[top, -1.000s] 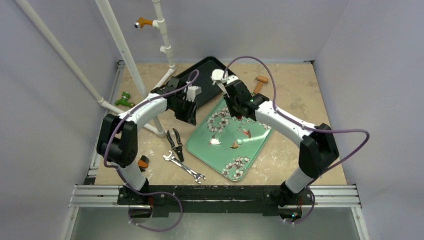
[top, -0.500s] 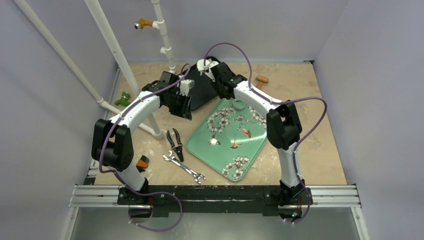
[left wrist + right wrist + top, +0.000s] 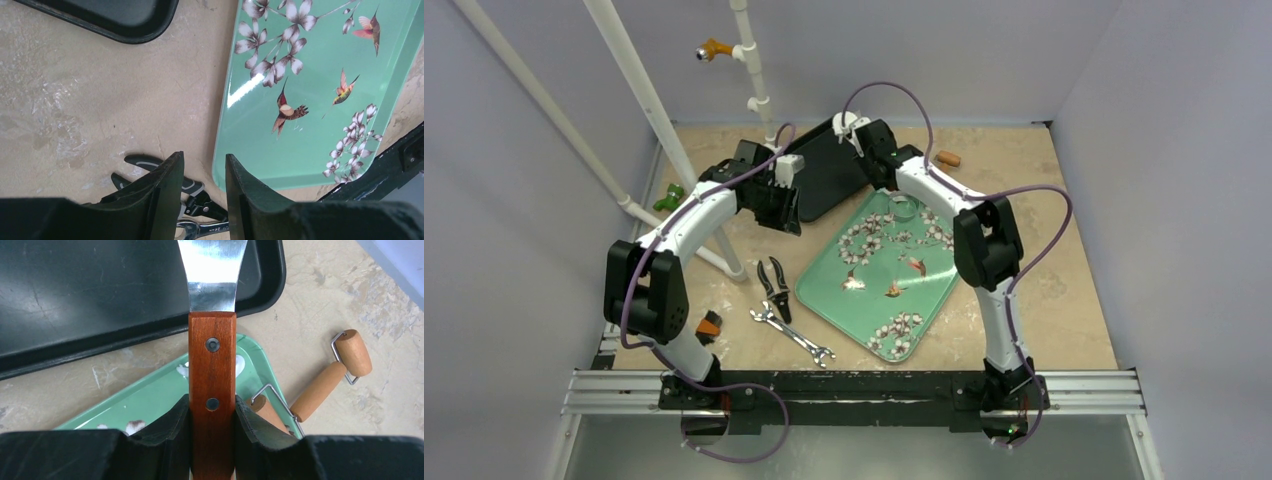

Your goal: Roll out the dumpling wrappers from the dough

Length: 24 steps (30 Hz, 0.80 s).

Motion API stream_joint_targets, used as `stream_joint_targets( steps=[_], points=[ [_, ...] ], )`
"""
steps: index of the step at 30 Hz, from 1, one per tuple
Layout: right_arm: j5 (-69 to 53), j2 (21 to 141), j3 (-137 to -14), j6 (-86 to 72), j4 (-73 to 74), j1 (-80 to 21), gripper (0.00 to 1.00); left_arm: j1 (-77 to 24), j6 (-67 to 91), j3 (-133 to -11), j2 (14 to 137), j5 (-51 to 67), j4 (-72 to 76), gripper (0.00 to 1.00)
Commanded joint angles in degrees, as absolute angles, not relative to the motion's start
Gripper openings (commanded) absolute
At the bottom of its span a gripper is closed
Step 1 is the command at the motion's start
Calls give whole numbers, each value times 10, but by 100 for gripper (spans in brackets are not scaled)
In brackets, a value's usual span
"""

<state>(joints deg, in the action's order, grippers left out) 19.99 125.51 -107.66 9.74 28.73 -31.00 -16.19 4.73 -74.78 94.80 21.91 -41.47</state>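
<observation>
My right gripper (image 3: 212, 405) is shut on the wooden handle of a spatula (image 3: 212, 347). Its metal blade reaches out over the black tray (image 3: 90, 295). A white dough patch (image 3: 240, 365), seemingly a dumpling wrapper, peeks out on both sides of the handle on the green tray (image 3: 150, 400); most of it is hidden. From above, the right gripper (image 3: 870, 150) hangs at the black tray's far corner, beside a metal ring (image 3: 904, 210) on the green tray (image 3: 924, 300). My left gripper (image 3: 204, 157) is open and empty above the pliers (image 3: 192, 187). No lump of dough shows.
A wooden rolling pin (image 3: 325, 385) lies on the table right of the green tray, with a second wooden roller (image 3: 267, 412) at the tray's edge. A wrench (image 3: 792, 335) lies beside the pliers (image 3: 774, 285). White pipes (image 3: 639, 90) rise on the left. A green toy (image 3: 670, 197) sits by the wall.
My right arm has swung back and to the left with the spatula, from over the green tray to the black tray's far corner. My left gripper has drifted slightly back and left.
</observation>
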Motion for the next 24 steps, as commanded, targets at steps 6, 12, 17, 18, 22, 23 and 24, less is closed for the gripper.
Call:
stream_joint_targets(
  steps=[6,12,17,18,22,23,24],
  points=[
    [266,1263,-1055,150,235,-356,0,-157,41,-750,928,230,-400,36],
    [312,1304,-1056,179,223,-397,0,-157,38,-747,926,227,-400,36],
    [368,1328,-1039,207,209,-413,0,-157,37,-748,922,223,-402,36],
    [389,1329,-1032,217,199,-413,0,-157,35,-748,922,223,-403,36],
    [476,1323,-1019,256,163,-414,0,-157,37,-745,923,223,-401,36],
    [491,1320,-1011,268,152,-414,0,-157,37,-747,923,223,-401,37],
    [509,1317,-1004,284,139,-414,0,-157,37,-747,923,223,-400,37]
  ],
)
